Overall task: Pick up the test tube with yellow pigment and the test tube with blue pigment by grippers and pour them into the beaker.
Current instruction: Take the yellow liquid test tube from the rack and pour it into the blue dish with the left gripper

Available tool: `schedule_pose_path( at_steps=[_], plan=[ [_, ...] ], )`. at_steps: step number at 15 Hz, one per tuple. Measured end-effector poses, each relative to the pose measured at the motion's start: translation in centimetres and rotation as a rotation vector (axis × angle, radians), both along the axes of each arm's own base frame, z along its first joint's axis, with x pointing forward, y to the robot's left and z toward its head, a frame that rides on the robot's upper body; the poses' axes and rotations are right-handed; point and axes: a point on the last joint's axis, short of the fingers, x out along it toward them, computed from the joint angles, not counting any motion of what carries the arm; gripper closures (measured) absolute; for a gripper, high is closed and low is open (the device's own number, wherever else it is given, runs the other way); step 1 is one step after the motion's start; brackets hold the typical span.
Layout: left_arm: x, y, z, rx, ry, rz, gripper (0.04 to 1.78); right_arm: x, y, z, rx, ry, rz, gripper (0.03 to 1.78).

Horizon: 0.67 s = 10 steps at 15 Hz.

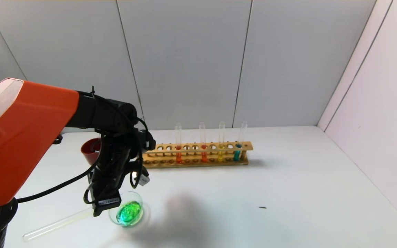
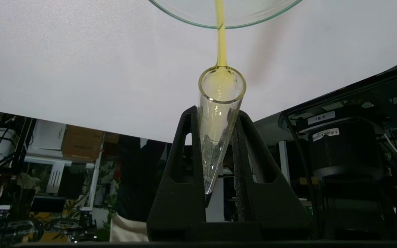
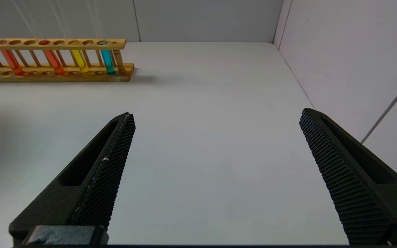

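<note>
Head view: left gripper [image 1: 106,203] fingers pinch yellow-pigment tube [image 2: 219,113] over beaker [image 1: 129,213]; wooden rack [image 1: 198,154] beyond; right fingers [image 3: 115,151] spread.

Pouring: test tube with yellow pigment [image 2: 221,113], tilted mouth-down, sending a thin yellow stream into beaker [image 1: 140,201], already holding green liquid. Standing upright in the rack: test tube with blue pigment [image 1: 237,151], near its right end.
</note>
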Motion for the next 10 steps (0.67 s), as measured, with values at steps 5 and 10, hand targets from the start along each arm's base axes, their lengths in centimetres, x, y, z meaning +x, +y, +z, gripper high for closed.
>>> schedule_pose_path(
  at_steps=[5, 10],
  plan=[
    [0.5, -0.9, 0.0, 0.046, 0.05, -0.021, 1.52, 0.0, 0.0, 0.0, 0.0, 0.0, 0.0, 0.07],
    [1.0, -2.1, -0.6, 0.099, 0.078, -0.057, 1.52, 0.0, 0.0, 0.0, 0.0, 0.0, 0.0, 0.07]
  ],
)
